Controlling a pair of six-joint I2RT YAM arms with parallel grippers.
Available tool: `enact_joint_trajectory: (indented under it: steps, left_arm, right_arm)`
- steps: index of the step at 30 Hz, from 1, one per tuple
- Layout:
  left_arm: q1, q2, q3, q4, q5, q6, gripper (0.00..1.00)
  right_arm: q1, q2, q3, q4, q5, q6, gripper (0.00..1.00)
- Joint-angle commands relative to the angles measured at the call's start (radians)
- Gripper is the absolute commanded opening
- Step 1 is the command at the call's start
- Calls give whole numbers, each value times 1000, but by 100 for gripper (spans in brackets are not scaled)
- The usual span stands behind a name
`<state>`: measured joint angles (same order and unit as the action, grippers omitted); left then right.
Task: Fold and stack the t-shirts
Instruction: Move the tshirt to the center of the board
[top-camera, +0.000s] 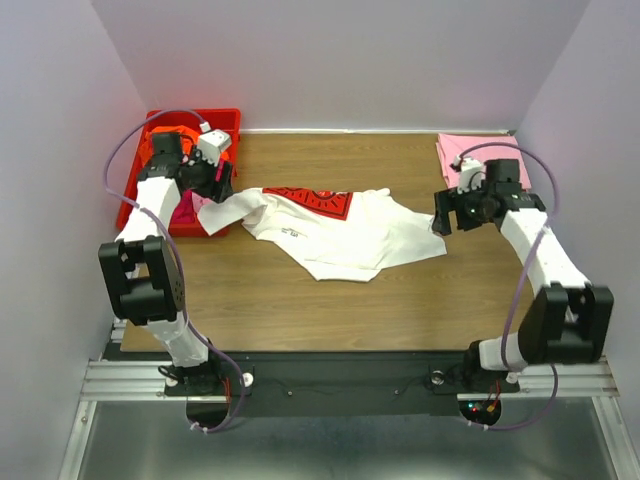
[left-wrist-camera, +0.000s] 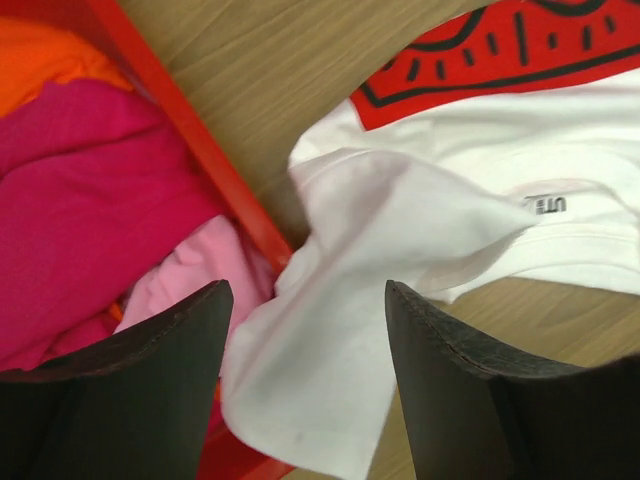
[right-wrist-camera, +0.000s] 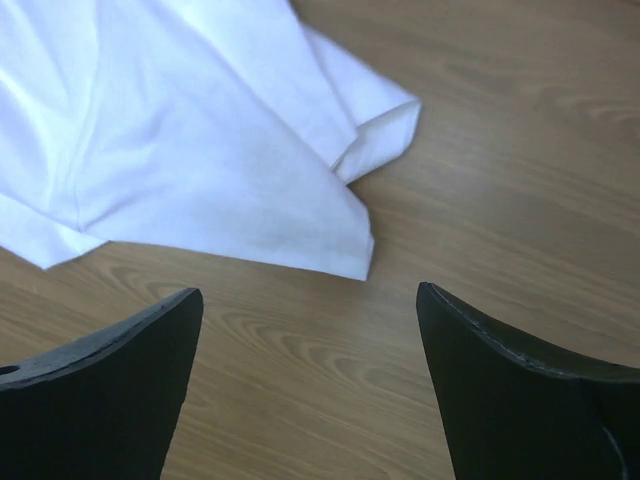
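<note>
white shirt (top-camera: 340, 235): sprawled crumpled mid-table (top-camera: 300, 310), red print up, one corner flopped over the bin's (top-camera: 160, 118) rim
left gripper (left-wrist-camera: 307, 300): jaws apart, hanging right over that flopped corner, cloth lying loose between them
right gripper (right-wrist-camera: 308, 295): spread wide, nothing in it, shirt's right hem just ahead
in the bin: magenta shirt (left-wrist-camera: 80, 200), orange shirt (left-wrist-camera: 40, 55), pale pink shirt (left-wrist-camera: 195, 270)
folded pink shirt (top-camera: 455, 152): far right corner, just behind the right gripper

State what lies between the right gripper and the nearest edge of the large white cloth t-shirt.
Only bare wooden tabletop, seen in the right wrist view: the right gripper hangs open, just short of the white t-shirt.
</note>
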<state>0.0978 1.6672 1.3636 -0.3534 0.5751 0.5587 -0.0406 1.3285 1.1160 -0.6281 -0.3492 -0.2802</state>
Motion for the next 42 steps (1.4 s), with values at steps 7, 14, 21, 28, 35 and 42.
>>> enact_joint_trajectory:
  steps: [7,14,21,28,35,42]
  left_arm:
    - [30,-24,20,-119,75,67,80]
    - [10,-20,-46,-99,37,69,87]
    - [-199,-142,-107,-64,-20,153,82]
    - [-604,-124,-121,111,-155,113,82]
    - [-894,178,156,189,-221,-17,79]
    - [-995,488,457,203,-209,-112,74]
  right_arm:
    - [82,311,96,-25,-44,-11,90]
    - [116,393,68,-22,4,1,87]
    - [123,428,64,-16,-30,50,61]
    - [81,342,107,-18,-91,147,65]
    - [-169,239,137,-22,-174,205,66]
    - [-266,209,99,-33,-146,194,66]
